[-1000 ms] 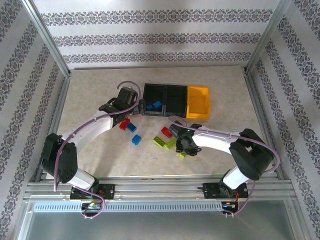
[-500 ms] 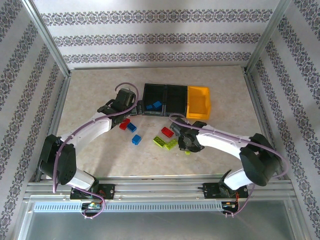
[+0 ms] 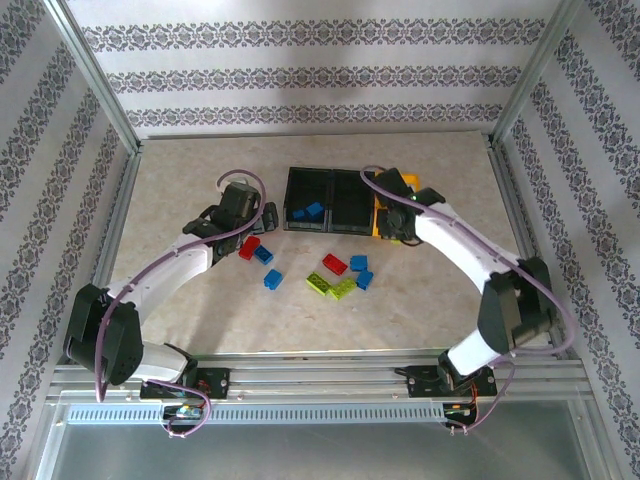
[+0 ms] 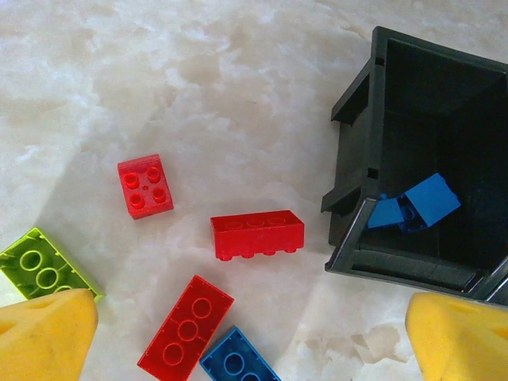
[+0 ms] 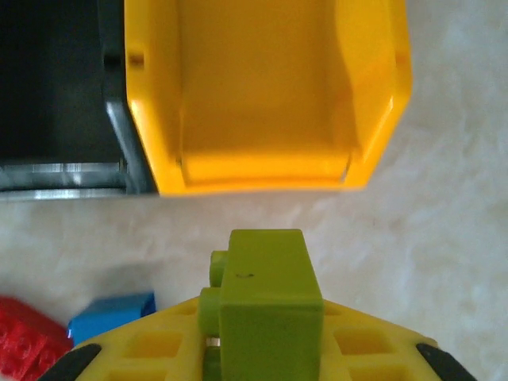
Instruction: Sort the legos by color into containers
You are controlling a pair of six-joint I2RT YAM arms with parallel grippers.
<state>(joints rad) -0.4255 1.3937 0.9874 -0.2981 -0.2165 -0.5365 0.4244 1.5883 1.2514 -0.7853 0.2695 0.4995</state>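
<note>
Marbled tabletop (image 5: 444, 238): rt gripper (image 5: 266, 357) (partly cut off) clamps green lego (image 5: 266, 294).

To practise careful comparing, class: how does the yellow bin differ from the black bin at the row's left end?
Colour: the yellow bin is yellow-orange, the left black bin black. Contents: the yellow bin looks empty; the left black bin holds blue bricks. Place: the yellow bin ends the row on the right, the left black bin on the left. Both are open-top rectangular bins.

Top cam high overhead; wrist cams close-up, facing down; all share bins (image 3: 332, 200).
</note>
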